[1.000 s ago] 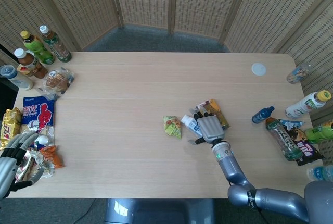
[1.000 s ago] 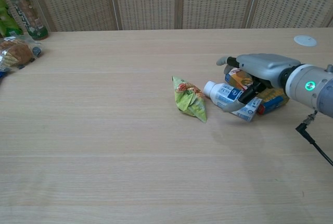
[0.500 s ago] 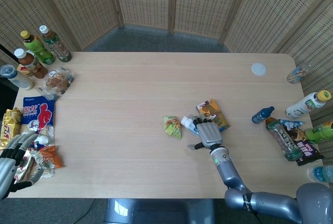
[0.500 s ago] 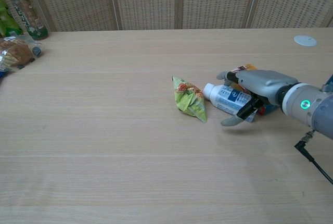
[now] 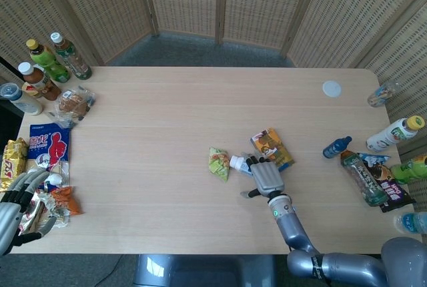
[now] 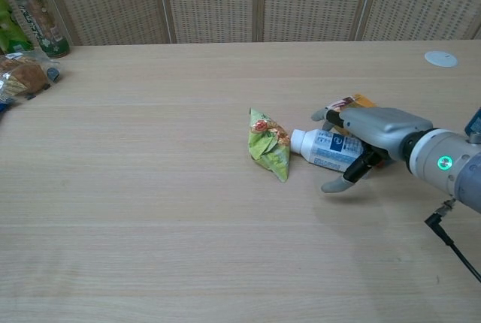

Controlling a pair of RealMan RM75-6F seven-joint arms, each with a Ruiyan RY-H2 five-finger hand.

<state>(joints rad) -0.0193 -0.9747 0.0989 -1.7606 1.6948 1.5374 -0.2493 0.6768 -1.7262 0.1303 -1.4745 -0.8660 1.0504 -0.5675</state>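
My right hand (image 5: 265, 179) (image 6: 373, 129) lies over a small white bottle with a blue label (image 5: 239, 164) (image 6: 319, 149) that rests on its side mid-table. The fingers curl over the bottle's far side and the thumb reaches under its near side, the hand still open. The bottle's cap touches a green snack packet (image 5: 218, 163) (image 6: 269, 145) on its left. An orange snack packet (image 5: 271, 148) (image 6: 347, 103) lies just behind the hand. My left hand (image 5: 15, 201) hovers at the table's near left corner, fingers apart, above crinkled snack wrappers (image 5: 50, 203), holding nothing.
Several drink bottles (image 5: 47, 60) stand at the back left, with snack bags (image 5: 48, 147) along the left edge. More bottles and packets (image 5: 377, 167) crowd the right edge. A white lid (image 5: 331, 89) (image 6: 440, 58) lies at the back right.
My right hand has drawn back toward the near edge with the bottle, coming off the orange packet. The bottle's cap has pushed the green packet slightly left. The left hand has not moved.
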